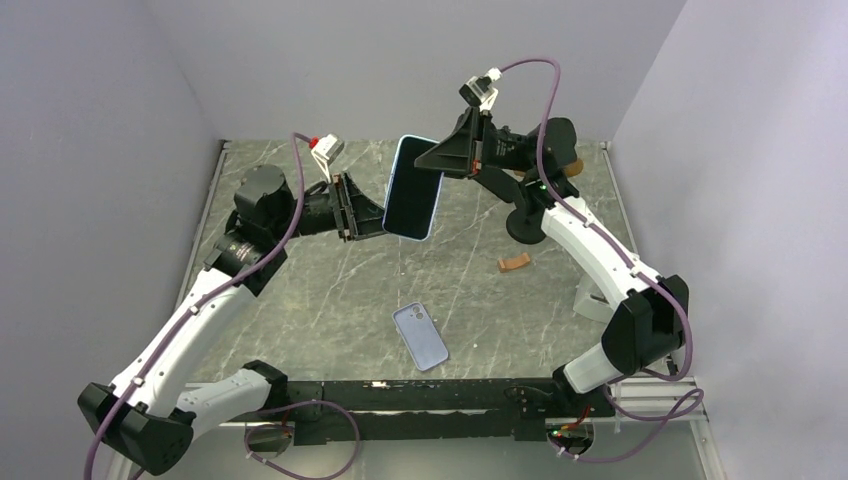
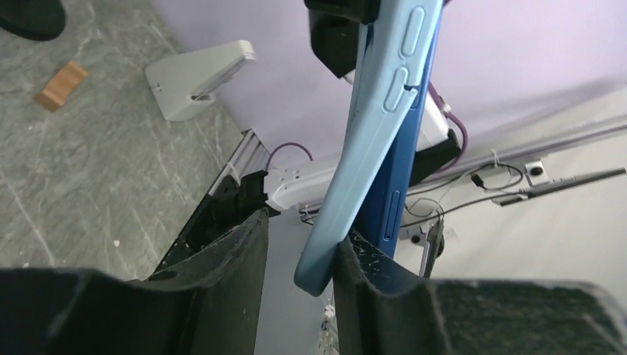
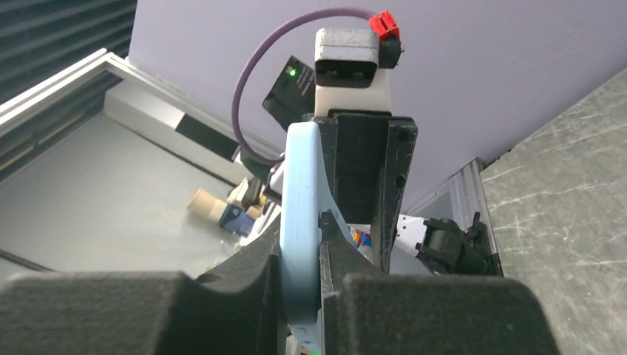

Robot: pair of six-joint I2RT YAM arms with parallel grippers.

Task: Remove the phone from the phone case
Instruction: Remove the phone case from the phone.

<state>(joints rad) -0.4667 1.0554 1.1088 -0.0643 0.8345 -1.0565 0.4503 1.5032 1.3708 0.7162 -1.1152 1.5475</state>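
Up in the air over the tabletop [image 1: 300,290], the right gripper [image 1: 438,160] has its jaws clamped tight on the top edge of the light blue phone case [image 2: 370,148], dark phone [image 1: 411,195] inside. The left gripper [image 1: 370,220] sits at the lower corner, jaws parted, a gap showing on one side. A lavender handset-shaped piece [image 1: 420,337] lies below.

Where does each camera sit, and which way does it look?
Top: above and behind, looking down at the table; both arms show.
Left wrist: on the left gripper, looking past its fingers at the blue phone case.
Right wrist: on the right gripper, its fingers pinching that case, edge-on.
All share the case.
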